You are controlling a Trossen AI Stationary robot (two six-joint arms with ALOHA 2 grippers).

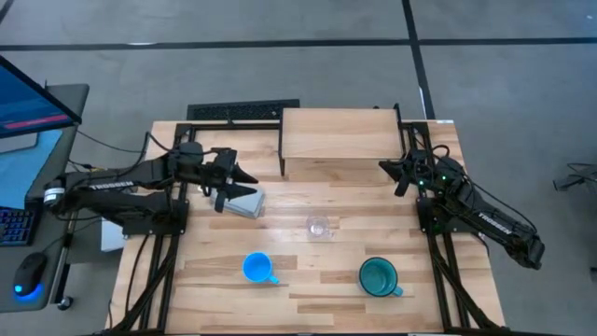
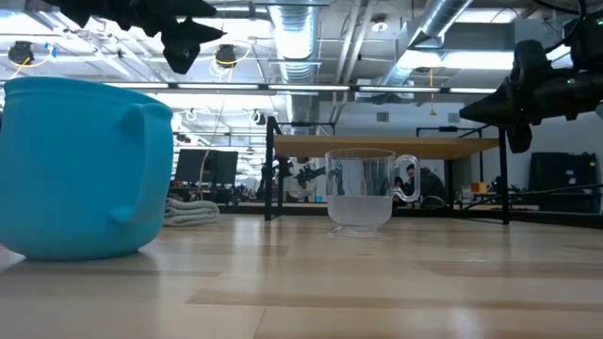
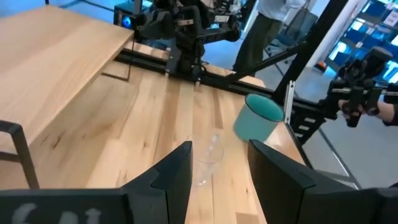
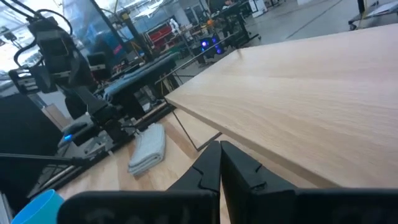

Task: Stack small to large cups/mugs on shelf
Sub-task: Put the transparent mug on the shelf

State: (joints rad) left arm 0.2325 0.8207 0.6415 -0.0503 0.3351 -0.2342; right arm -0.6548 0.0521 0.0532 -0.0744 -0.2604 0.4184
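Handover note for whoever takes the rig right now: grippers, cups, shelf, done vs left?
Left gripper: open, empty, raised above the grey folded cloth left of the shelf.
Right gripper: shut, empty, by the shelf's right end.
Clear glass cup: mid-table, in front of the shelf.
Blue mug and teal-green mug: near the front edge.
Done: nothing; shelf holds no cups.
Left: all three cups onto the shelf, small to large.

A tiny clear glass cup (image 1: 318, 227) stands upright mid-table, near the shelf (image 1: 340, 136), a pale wood board on black legs at the far edge, nothing on it. A blue mug (image 1: 257, 268) and a larger teal mug (image 1: 379, 276) stand upright near the front edge, well apart.
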